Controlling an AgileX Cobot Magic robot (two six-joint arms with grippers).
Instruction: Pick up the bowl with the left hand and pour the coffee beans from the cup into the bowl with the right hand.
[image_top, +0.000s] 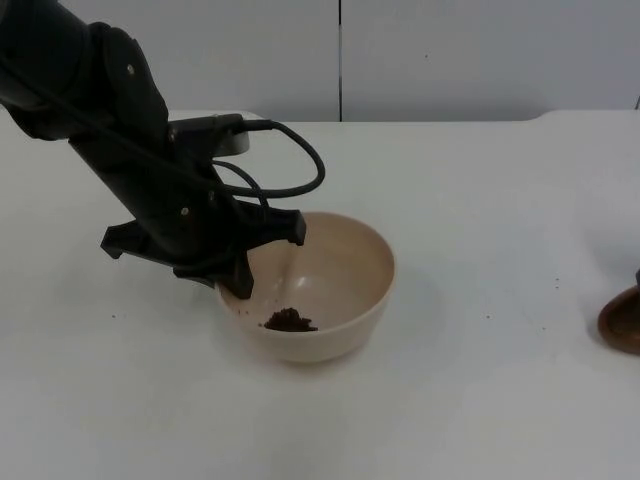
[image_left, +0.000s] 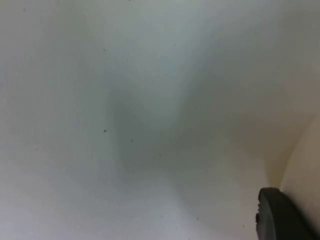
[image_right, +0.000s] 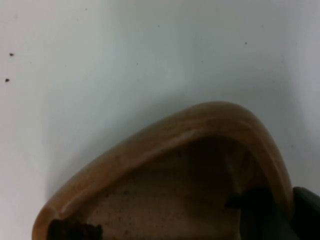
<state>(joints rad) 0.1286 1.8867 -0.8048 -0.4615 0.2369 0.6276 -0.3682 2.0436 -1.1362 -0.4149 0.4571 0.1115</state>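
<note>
The left gripper (image_top: 262, 262) is down at the near-left rim of the cream bowl (image_top: 340, 275), one finger inside the wall and one outside, clamped on the rim. The bowl looks to be resting on the white table (image_top: 480, 400), or barely off it; I can't say which. A small heap of coffee beans (image_top: 290, 321) lies in the bottom of the bowl, just below the gripper's inner finger.

Well off to that gripper's far side, at the table's edge, sits the wooden cup (image_right: 200, 165), with the right gripper's fingertip (image_right: 265, 215) at its rim; it appears to be grasping the cup wall, though the view is too close to be sure. A few dark specks (image_right: 75, 230) cling inside.

To finish well, I'd keep the bowl level while holding the rim firmly, and bring the cup's lip right over the bowl's middle before tipping out any remainder.
</note>
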